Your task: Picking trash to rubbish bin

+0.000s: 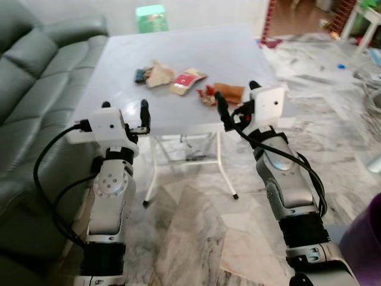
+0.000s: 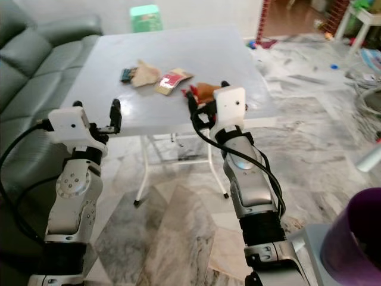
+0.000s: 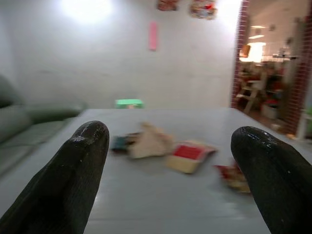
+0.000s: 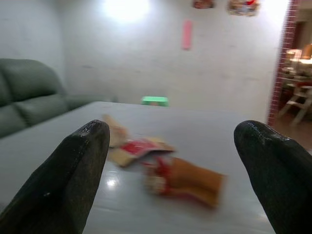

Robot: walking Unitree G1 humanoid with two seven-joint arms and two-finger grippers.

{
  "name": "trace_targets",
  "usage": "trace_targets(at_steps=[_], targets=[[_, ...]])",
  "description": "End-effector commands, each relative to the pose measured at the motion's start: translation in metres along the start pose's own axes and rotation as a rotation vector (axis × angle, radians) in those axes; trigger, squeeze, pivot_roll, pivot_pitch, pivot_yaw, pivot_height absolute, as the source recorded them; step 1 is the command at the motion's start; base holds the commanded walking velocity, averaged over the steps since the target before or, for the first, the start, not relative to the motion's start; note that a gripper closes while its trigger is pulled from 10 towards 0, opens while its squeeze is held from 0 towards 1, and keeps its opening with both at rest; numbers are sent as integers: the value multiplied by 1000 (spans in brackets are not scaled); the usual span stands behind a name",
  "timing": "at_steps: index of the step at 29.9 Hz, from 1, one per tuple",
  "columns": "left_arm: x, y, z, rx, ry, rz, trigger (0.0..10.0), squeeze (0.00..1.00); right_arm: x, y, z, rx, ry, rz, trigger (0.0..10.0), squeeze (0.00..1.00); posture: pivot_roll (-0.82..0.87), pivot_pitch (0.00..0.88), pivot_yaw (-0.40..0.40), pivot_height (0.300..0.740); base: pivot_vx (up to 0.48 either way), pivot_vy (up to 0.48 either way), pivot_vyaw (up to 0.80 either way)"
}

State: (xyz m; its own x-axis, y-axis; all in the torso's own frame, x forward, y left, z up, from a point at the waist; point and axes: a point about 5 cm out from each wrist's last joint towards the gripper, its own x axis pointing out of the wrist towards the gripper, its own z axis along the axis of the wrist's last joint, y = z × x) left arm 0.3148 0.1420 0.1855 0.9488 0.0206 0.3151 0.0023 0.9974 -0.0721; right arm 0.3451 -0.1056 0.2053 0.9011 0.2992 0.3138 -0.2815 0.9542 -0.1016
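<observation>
On the white table [image 1: 113, 65] all the wrappers [image 1: 189, 79] sit untouched near its front edge. Left gripper [image 1: 125, 118] & right gripper [image 1: 237, 101] both spread wide, empty, hovering at that edge. Nothing binned yet imo.

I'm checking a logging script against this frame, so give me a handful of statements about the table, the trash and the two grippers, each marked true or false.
1. The trash lies on a grey folding table. True.
2. The right gripper is shut on the orange wrapper. False: its fingers are spread and hold nothing.
3. The left gripper is open and empty, at the table's near edge. True.
4. The red and tan packet lies on the floor. False: it lies on the table.
5. A sofa stands on the robot's left. True.
</observation>
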Motion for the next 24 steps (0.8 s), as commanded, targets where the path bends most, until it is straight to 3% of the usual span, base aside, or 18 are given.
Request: trace_targets(at_steps=[1, 17, 24], targets=[[0, -6, 0, -10, 6, -20, 10000, 0, 0, -6, 1, -10, -2, -15, 10000, 0, -26, 41, 47, 740, 446, 0, 0], [0, -7, -1, -4, 14, -23, 10000, 0, 0, -4, -4, -6, 30, 16, 10000, 0, -24, 42, 48, 740, 431, 0, 0], [-2, -6, -4, 1, 29, -17, 10000, 0, -1, -1, -22, 9, 152, 86, 10000, 0, -23, 39, 47, 740, 351, 0, 0]])
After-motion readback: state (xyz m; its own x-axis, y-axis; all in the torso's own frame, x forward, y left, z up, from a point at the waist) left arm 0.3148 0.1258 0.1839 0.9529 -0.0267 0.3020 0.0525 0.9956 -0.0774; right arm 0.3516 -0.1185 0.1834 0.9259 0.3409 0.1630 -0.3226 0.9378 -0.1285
